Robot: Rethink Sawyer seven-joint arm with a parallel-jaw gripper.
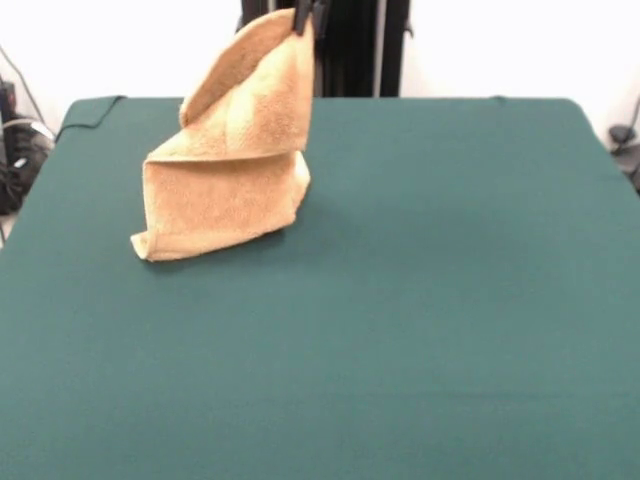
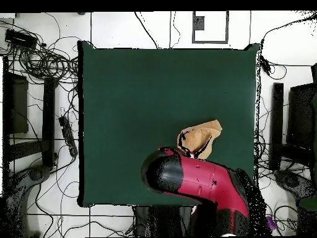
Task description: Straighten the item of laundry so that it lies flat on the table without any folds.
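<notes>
Towel held up by one corner near the middle of the table.

In the front view the pincer (image 1: 303,17) is seen closed on the top corner of the orange-tan towel (image 1: 232,150), which hangs folded over itself (its lower part resting on the green table (image 1: 420,300)). In the overhead view the pincer is hidden under the red and black arm (image 2: 198,180); only a crumpled patch of towel (image 2: 199,139) is shown beside it, near the middle of the table (image 2: 142,93).
</notes>
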